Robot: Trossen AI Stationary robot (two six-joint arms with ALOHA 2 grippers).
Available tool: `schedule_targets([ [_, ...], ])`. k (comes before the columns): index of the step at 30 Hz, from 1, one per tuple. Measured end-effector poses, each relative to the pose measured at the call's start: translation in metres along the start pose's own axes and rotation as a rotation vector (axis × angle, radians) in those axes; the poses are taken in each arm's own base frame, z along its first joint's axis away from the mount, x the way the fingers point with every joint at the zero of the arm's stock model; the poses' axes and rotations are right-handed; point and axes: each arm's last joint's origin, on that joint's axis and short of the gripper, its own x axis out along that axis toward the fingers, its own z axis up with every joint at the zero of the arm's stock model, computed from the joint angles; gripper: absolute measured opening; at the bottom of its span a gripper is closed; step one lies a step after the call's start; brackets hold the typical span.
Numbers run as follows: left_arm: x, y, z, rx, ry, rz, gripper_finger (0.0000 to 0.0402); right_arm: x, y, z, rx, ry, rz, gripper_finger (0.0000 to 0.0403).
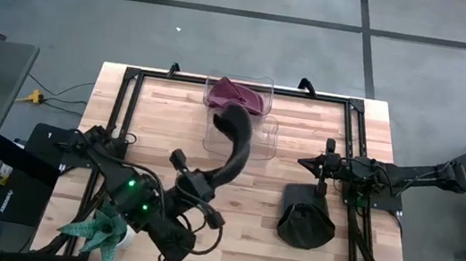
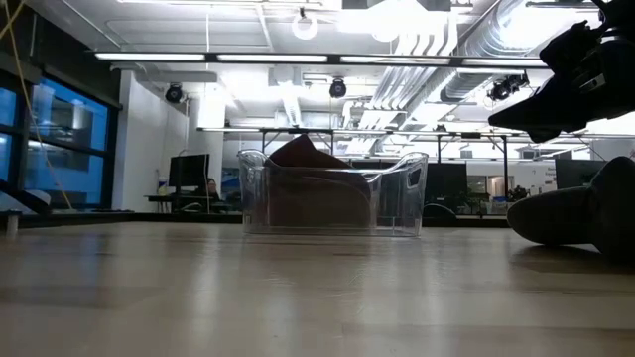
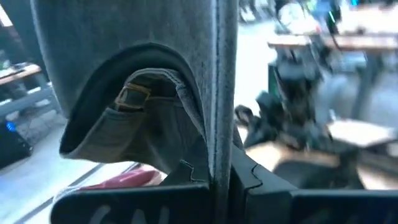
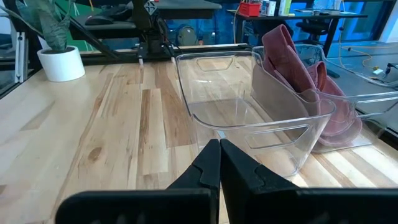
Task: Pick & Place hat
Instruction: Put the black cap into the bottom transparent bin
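Grey cap (image 3: 149,118) pinched at back edge in left claw (image 3: 219,177), hung limp above clear bin (image 1: 244,118). Soft, light; brim firmest hold. Right claw (image 4: 219,163) pressed together, idle beside black hat (image 1: 306,217).

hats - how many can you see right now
3: a maroon hat in the clear bin, a grey hat held over the bin by the left pincer, a dark hat on the table near the right pincer.
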Motion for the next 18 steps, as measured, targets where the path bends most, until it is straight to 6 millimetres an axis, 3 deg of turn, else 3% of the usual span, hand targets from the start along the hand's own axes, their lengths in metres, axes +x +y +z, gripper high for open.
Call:
schedule_targets([
  [9,-0.039,0.022,0.012,-0.297,-0.138,0.023,0.0000,0.000,0.000,0.000,0.000,0.000,-0.001,0.0000],
  [18,-0.052,0.028,0.009,-0.334,-0.147,-0.008,0.0000,0.000,0.000,0.000,0.000,0.000,0.000,0.0000],
])
